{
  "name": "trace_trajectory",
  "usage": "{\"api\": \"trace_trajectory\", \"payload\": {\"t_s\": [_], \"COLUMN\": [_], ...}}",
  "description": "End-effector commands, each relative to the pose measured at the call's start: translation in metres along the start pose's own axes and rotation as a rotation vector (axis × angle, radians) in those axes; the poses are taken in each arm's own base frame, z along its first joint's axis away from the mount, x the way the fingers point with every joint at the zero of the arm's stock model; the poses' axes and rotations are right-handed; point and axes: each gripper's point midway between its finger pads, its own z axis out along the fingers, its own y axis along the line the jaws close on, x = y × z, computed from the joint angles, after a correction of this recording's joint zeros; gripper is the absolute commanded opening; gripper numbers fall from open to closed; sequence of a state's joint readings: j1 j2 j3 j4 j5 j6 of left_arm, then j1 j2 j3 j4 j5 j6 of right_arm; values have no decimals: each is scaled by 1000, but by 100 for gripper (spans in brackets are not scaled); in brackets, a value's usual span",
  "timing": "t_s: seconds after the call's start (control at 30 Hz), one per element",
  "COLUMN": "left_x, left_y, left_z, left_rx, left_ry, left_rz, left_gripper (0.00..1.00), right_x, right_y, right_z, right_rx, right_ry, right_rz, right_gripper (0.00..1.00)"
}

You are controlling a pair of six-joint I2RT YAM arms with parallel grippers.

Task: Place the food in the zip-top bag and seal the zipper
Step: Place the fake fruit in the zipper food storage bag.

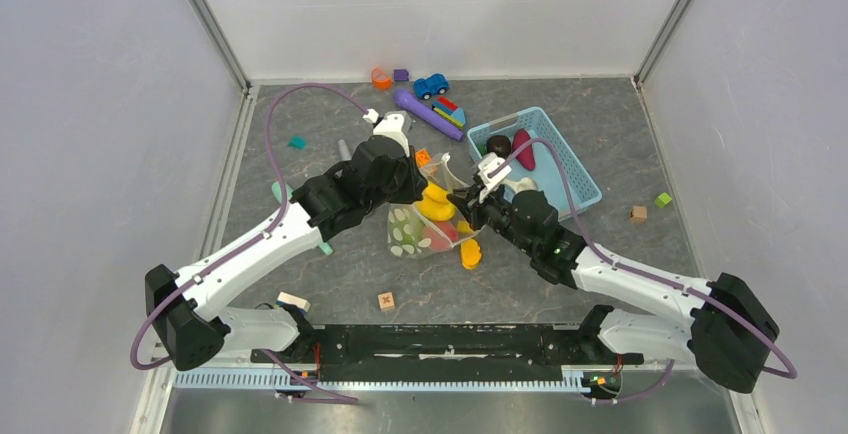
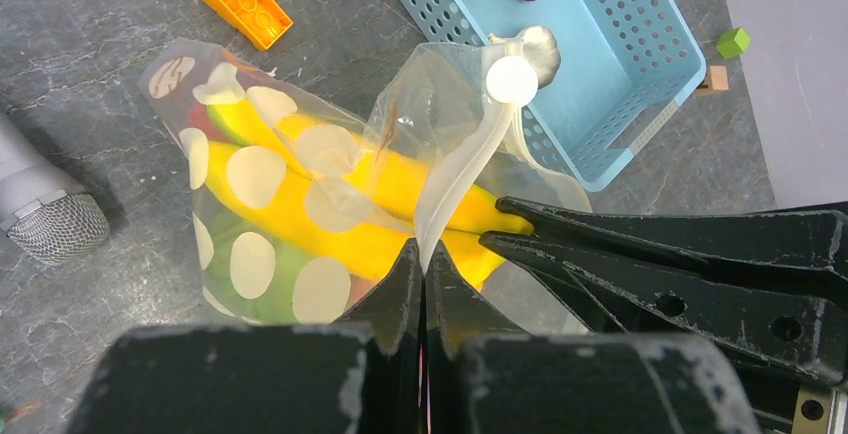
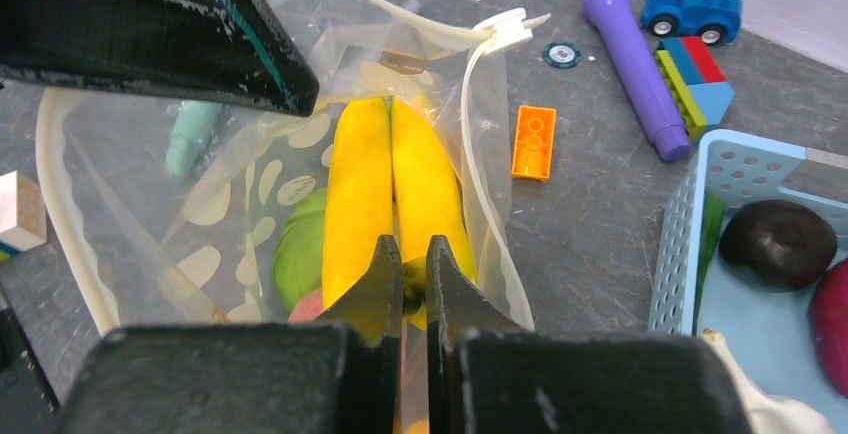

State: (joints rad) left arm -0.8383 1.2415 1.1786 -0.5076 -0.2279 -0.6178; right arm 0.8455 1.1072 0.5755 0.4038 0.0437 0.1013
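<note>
1. Left claw (image 2: 424, 254), bottom centre of the left wrist view: clenched on the zipper (image 2: 462, 169), the whitish strip that rises from between the tips toward the upper right.
2. Right claw (image 3: 408, 249), bottom centre of the right wrist view: clenched on the near end of the banana bunch (image 3: 390, 174). We cannot tell whether bag film lies between finger and fruit.
3. The bag (image 2: 250, 179) lies on the table (image 3: 590, 224) at centre frame with its mouth gaping. The bananas lie in the mouth, and a green cabbage (image 3: 300, 249) sits beside them at lower left.
4. Handling, bag: we judge the film thin, floppy and slippery. It will fold wherever it is unsupported. We take hold at the zipper strip only, which looks the firmest part.
5. Handling, fruit: the toys look hard, light and smooth. We grip the bananas at the narrow end and expect they may twist out.
6. Right edge: the basket (image 3: 680, 224) holds a dark round piece (image 3: 778, 242), not yet bagged.
</note>
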Motion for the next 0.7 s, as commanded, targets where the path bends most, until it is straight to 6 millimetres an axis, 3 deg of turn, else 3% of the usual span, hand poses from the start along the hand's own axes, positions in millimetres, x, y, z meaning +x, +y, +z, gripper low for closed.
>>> {"api": "trace_trajectory", "payload": {"t_s": [0.0,0.2,0.37,0.43,0.53,0.6,0.67], "left_x": [-13,-12,-12,-12,-16,-22,-26], "left_y": [-15,-17,-22,-20,-9,4,14], "left_z": [-6,-1,0,-1,-2,-2,-1], "left_rx": [72,75,96,89,35,-25,-77], "left_ry": [-53,-50,-44,-50,-83,-126,-152], "left_rz": [-50,-63,-66,-66,-66,-65,-60], "left_gripper": [2,2,2,2,2,2,2], "right_x": [-38,-25,-5,0,-4,-17,-28], "right_y": [-11,-19,-5,8,32,46,56], "right_z": [4,-3,12,20,25,24,21], "right_rx": [138,392,394,323,177,89,23], "right_ry": [-170,-183,-118,-87,-61,-51,-28], "right_rz": [25,49,40,21,-25,-64,-101], "right_gripper": [0,0,3,17,58,78,89]}}
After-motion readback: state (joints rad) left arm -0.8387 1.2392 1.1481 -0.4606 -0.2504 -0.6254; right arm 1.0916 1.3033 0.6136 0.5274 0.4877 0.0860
